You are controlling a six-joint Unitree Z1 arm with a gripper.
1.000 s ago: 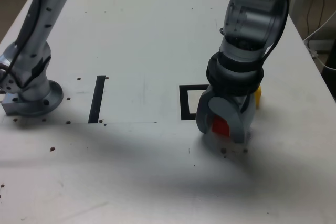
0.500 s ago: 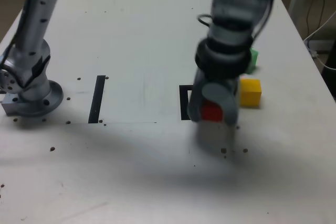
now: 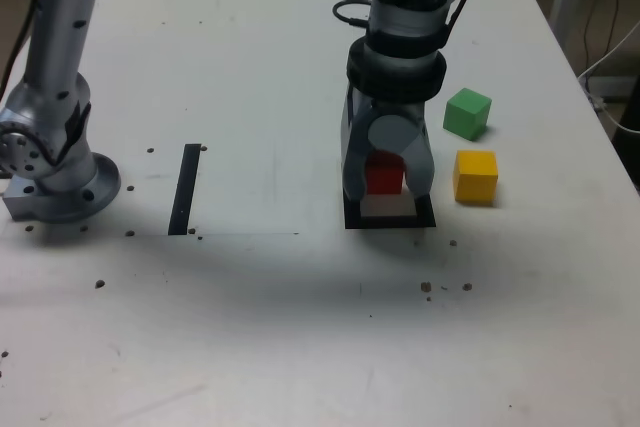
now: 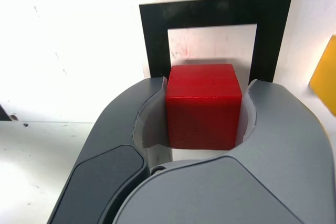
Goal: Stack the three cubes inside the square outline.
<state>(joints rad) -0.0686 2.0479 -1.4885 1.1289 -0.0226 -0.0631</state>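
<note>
My gripper [image 3: 386,179] is shut on the red cube [image 3: 383,173] and holds it just above the black tape square outline [image 3: 390,219]. In the wrist view the red cube [image 4: 203,105] sits between the grey fingers [image 4: 131,135], with the square outline [image 4: 157,35] and its white centre right beyond it. To the exterior view's right of the outline, the yellow cube [image 3: 475,176] rests on the table, and the green cube [image 3: 467,113] lies a little farther back. A sliver of the yellow cube [image 4: 324,74] shows at the wrist view's edge.
A straight black tape strip [image 3: 185,188] lies on the white table [image 3: 250,77] toward the exterior view's left. The arm's base [image 3: 55,172] stands at the far left. Small dark specks [image 3: 440,287] dot the table in front of the outline.
The gripper has carried the red cube from in front of the outline's right side back and to the exterior view's left, over the outline. The yellow and green cubes are now uncovered.
</note>
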